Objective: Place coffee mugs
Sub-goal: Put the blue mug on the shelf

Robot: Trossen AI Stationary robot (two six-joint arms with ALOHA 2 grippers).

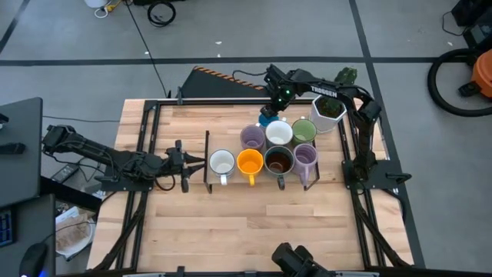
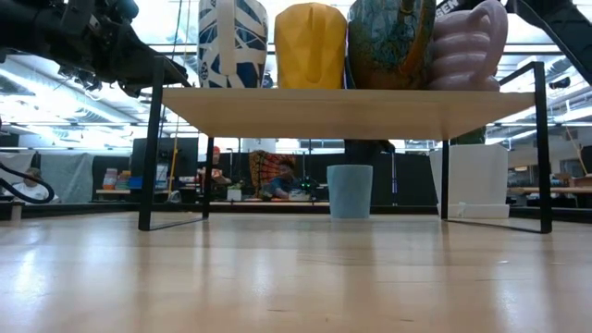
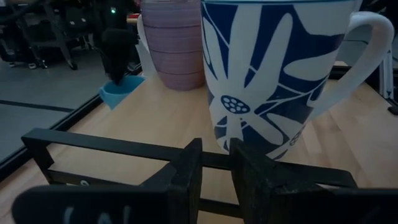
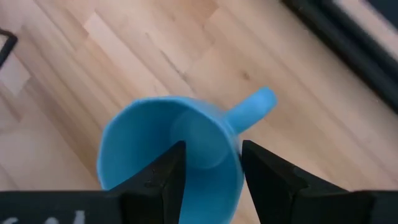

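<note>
- Table of pale wooden planks (image 1: 231,231) carries a low black-framed wooden shelf (image 1: 323,178) at its middle, with both dark arms reaching in from opposite ends
- Shelf top holds seven small ceramic mugs in two rows: front row a white mug with blue flower print (image 1: 221,163), a yellow-orange mug (image 1: 250,162), a dark brown mug (image 1: 278,161) and a ribbed lavender mug (image 1: 306,156); back row a second lavender mug (image 1: 252,137), a white mug (image 1: 278,133) and a green mug (image 1: 304,130)
- Far right corner has a white hexagonal cactus pot (image 1: 328,111), apart from the rows
- Left gripper (image 3: 214,163) waits low at the shelf's left end, fingers nearly together on nothing, the flower-print mug just ahead of it
- Right gripper (image 4: 211,163) is at the table's far side; the light blue ceramic mug (image 4: 168,146) sits straight below it, one finger inside the mouth and one outside the wall, so the jaws straddle the rim with a narrow gap; I cannot tell if they pinch it yet
- Handle points away from the fingers, and the right arm is much the nearer one
</note>
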